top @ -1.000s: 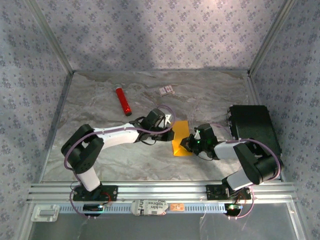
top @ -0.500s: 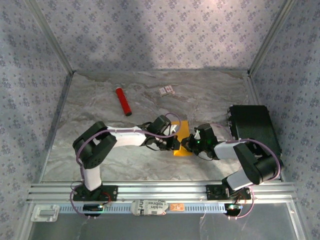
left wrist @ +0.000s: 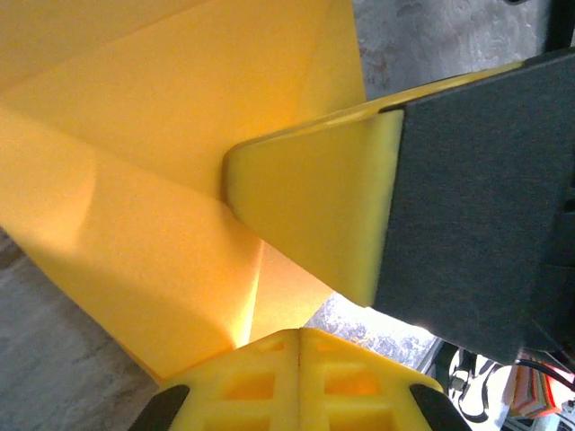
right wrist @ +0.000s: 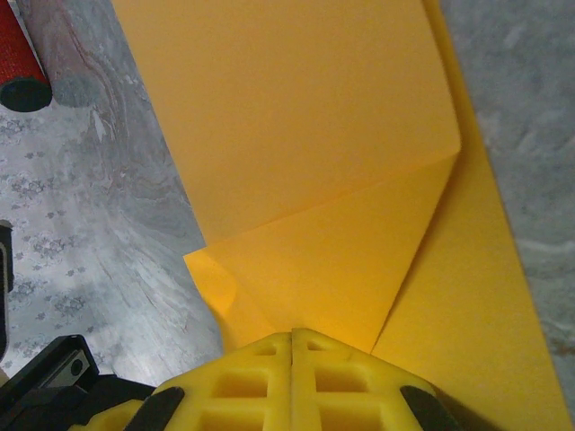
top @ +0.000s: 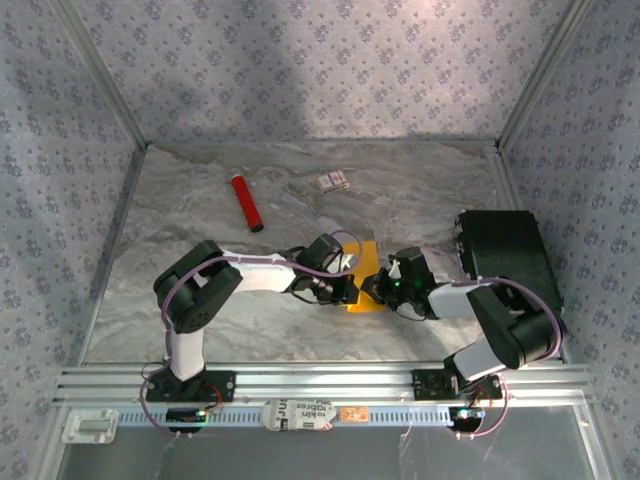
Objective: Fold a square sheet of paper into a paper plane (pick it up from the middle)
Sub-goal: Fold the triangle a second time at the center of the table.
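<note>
Where the two arms meet at the middle of the table (top: 200,290), the square sheet of paper (top: 366,252) lies partly folded, one flap doubled over the rest. The right gripper (right wrist: 293,355) has its jaws pressed together on the near flap. The left gripper (left wrist: 299,359) is likewise closed right beside it on the near part of the sheet, seemingly nipping it, though its close view leaves that unsure.
</note>
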`<state>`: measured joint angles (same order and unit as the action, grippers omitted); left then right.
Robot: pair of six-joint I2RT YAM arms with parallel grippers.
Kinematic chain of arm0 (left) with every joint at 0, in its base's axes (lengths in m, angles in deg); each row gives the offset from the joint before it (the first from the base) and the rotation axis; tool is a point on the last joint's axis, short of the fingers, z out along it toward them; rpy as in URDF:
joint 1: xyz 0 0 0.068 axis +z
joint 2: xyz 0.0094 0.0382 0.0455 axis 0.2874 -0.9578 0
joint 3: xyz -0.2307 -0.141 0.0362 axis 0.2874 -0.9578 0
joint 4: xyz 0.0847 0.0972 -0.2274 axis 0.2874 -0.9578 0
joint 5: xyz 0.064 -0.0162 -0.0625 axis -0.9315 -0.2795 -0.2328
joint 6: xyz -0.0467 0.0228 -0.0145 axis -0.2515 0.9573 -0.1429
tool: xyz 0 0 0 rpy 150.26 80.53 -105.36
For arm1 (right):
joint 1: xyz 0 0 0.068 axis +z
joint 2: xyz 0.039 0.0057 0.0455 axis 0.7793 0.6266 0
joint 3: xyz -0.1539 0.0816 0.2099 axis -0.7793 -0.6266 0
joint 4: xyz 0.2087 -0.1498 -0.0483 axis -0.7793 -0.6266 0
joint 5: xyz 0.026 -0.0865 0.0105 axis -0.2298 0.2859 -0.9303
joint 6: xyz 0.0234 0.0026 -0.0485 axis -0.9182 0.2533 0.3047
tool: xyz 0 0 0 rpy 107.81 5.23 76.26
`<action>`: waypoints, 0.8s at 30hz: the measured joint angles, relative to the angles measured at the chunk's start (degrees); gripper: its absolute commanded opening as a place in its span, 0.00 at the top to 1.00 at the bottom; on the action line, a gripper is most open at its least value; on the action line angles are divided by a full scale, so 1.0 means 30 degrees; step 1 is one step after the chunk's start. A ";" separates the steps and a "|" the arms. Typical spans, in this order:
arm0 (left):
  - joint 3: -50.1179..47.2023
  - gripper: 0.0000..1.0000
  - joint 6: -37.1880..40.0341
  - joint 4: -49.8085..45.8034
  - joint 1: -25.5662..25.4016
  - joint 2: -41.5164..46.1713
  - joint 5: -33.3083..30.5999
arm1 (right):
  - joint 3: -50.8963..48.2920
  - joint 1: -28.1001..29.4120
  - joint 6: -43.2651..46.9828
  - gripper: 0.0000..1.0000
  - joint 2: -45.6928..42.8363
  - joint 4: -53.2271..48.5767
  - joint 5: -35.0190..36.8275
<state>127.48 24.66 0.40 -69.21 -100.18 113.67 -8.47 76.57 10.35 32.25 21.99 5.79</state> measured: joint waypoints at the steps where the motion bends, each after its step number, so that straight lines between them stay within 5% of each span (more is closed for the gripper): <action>1: 0.0000 0.96 0.0022 -0.0117 0.0000 0.0000 -0.0058 | 0.0000 0.0000 0.0000 0.99 0.0000 -0.0007 -0.0007; 24: -0.1530 0.98 0.0663 0.0510 -0.0168 0.0539 -0.1158 | 0.0015 -0.0036 0.0007 0.99 0.0000 -0.0058 -0.0022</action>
<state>122.89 26.65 1.93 -69.71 -98.56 110.20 -8.43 76.46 10.37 32.25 21.81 5.72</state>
